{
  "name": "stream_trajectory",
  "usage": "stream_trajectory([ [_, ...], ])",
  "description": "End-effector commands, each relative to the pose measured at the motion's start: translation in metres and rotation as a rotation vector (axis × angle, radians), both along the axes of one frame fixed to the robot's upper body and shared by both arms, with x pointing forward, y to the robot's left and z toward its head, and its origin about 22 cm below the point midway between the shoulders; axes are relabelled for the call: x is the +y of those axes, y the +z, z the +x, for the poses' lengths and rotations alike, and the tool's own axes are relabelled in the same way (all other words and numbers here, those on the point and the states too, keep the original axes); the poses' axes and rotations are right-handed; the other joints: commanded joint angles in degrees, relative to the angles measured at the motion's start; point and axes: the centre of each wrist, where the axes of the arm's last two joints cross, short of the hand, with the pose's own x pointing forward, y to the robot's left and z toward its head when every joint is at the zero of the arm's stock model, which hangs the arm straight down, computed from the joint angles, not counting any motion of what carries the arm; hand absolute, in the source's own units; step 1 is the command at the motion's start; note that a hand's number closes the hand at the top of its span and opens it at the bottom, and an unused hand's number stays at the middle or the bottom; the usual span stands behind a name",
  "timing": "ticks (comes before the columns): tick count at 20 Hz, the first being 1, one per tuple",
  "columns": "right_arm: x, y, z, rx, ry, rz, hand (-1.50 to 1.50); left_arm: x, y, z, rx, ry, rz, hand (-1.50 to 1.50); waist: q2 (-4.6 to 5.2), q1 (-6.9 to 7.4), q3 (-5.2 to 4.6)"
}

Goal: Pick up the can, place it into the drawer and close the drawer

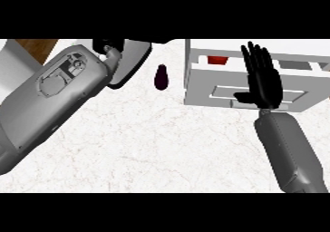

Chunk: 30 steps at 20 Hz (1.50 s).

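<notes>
While the right hand point(263, 77) stands flat over the white drawer point(221, 90), fingers straight and close together, holding nothing, the red can point(217, 59) sits inside the drawer's open compartment, just left of the fingers. Left hand point(109, 46) is mostly cut off at the top; can't tell its fingers. Dark purple eggplant point(161, 77) lies on the marble counter point(154, 145) between left forearm and drawer. No readable labels anywhere.

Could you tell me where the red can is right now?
The red can sits inside the open white drawer, upper right in the head view, just left of the right hand.
</notes>
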Motion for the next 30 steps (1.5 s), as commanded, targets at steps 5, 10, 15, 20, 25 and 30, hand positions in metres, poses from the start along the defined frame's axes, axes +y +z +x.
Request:
stream_trajectory([
  [5,0.008,-0.006,0.03,0.003,-0.025,0.037,-1.5,0.012,-0.016,-0.015,0.019,-0.006,-0.004,-1.5,1.79,0.46,1.15],
  [10,0.039,0.013,0.05,-0.021,-0.035,0.02,-1.5,0.028,-0.019,-0.034,0.042,-0.024,0.004,-1.5,1.4,1.43,1.11],
  [15,0.018,0.037,0.064,-0.053,-0.065,0.039,-1.5,0.045,-0.037,-0.039,0.019,-0.007,0.005,-1.5,2.07,1.79,1.13],
  [20,0.034,0.052,0.073,-0.05,-0.044,0.043,-1.5,0.053,-0.049,-0.043,0.025,0.003,0.02,-1.5,2.1,1.35,1.12],
  [25,0.03,0.069,0.08,-0.05,-0.057,0.06,-1.5,0.048,-0.051,-0.052,0.026,-0.03,0.008,-1.5,2.35,1.72,1.16],
  [30,0.043,0.069,0.081,-0.044,0.008,0.16,-1.5,0.059,-0.042,-0.048,0.013,-0.039,0.024,-1.5,2.74,1.99,1.25],
])
